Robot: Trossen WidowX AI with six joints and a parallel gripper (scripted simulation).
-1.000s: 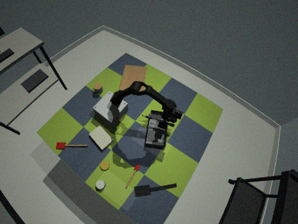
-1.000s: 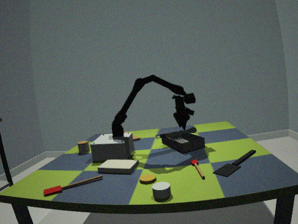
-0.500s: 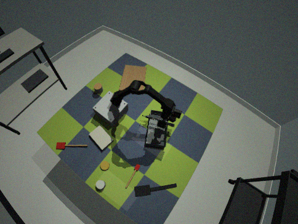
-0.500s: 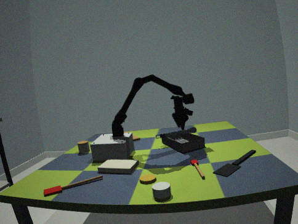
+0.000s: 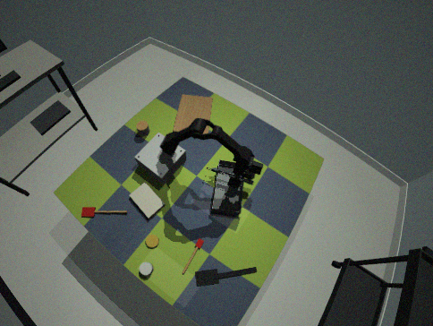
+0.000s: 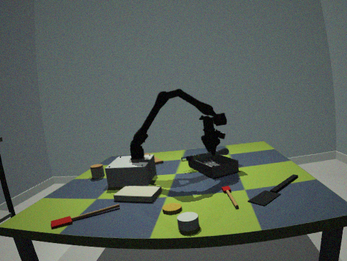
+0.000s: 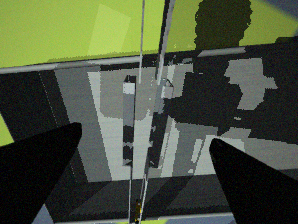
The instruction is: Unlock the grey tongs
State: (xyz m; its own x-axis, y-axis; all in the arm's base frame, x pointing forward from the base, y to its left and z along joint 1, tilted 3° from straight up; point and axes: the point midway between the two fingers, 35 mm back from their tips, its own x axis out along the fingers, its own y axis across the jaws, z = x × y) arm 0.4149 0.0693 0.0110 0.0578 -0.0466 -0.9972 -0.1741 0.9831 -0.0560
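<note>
The grey tongs (image 6: 187, 158) (image 7: 128, 107) lie across the dark roasting tin (image 5: 225, 211) (image 6: 226, 171) (image 7: 20, 95), with two thin arms close together and a block-like grip pad on each. Their arms run top to bottom in the wrist view and overhang the tin's rims. My gripper (image 5: 233, 183) (image 6: 213, 153) (image 7: 147, 136) is open and empty, pointing down above the tin. In the wrist view its fingers stand wide on either side of the tongs' pads, apart from them. The wooden board (image 5: 194, 106) (image 6: 158, 160) lies flat at the back, partly hidden by the arm and base.
The arm's box base (image 5: 154, 154) (image 6: 123, 177) stands left of the tin. A cream block (image 5: 147, 201) (image 6: 138, 193), a yellow disc (image 5: 152, 241), a white cylinder (image 5: 146, 270), two red-headed tools (image 5: 89, 212) (image 5: 199, 244) and a black spatula (image 5: 208, 278) lie nearer the front.
</note>
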